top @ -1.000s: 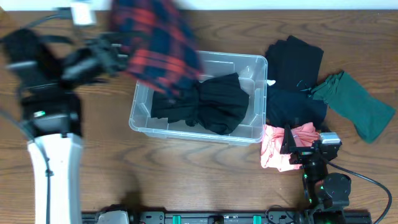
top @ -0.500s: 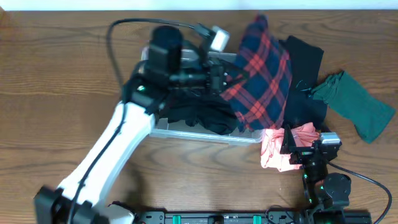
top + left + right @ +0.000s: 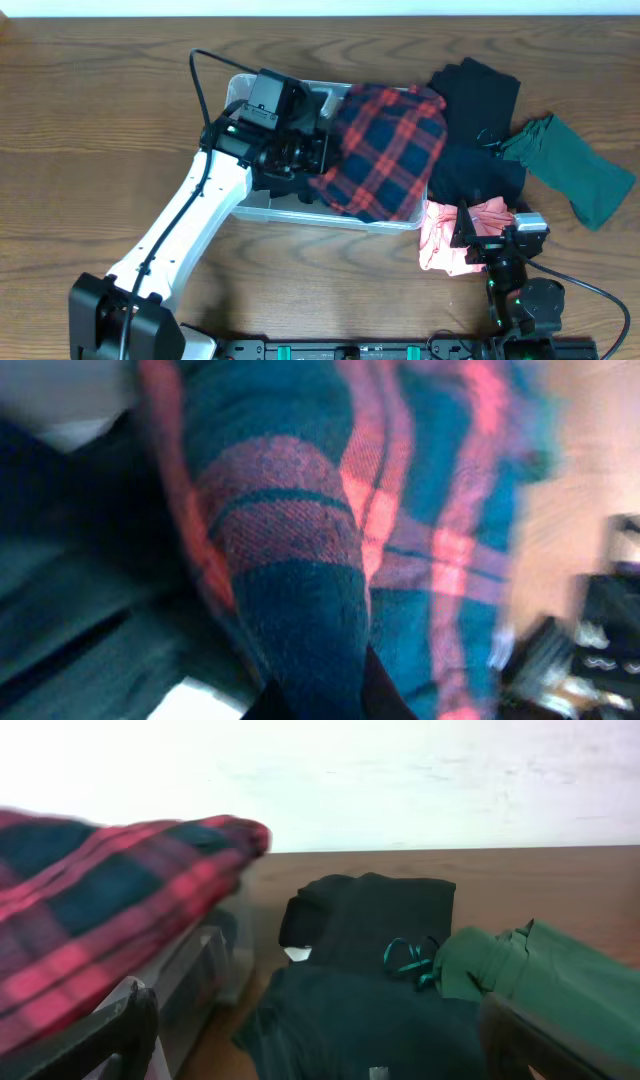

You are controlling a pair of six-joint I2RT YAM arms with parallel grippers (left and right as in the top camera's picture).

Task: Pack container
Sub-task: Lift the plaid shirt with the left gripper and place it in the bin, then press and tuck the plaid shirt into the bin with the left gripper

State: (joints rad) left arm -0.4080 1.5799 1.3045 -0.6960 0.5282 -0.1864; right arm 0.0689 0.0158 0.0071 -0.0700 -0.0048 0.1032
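The clear plastic container (image 3: pixel 238 203) stands at mid table. A red and navy plaid garment (image 3: pixel 385 150) lies draped over its right half, and it fills the left wrist view (image 3: pixel 400 510). My left gripper (image 3: pixel 312 160) reaches over the container from the left and is shut on the plaid garment's edge (image 3: pixel 330 660). A black garment in the container is mostly hidden under the arm and the plaid; a dark part of it shows in the left wrist view (image 3: pixel 70 560). My right gripper (image 3: pixel 490 240) is open and empty at the front right, above a pink garment (image 3: pixel 445 240).
Right of the container lie a black garment (image 3: pixel 482 92), a dark navy one (image 3: pixel 475 172) and a green one (image 3: pixel 578 172). The right wrist view shows them too: black (image 3: pixel 380 920), navy (image 3: pixel 370 1020), green (image 3: pixel 540 980). The container's wall (image 3: pixel 190 970) is at its left.
My left arm swung from the far left to over the container with the plaid garment and lowered it onto the container's right half. The right arm has not moved.
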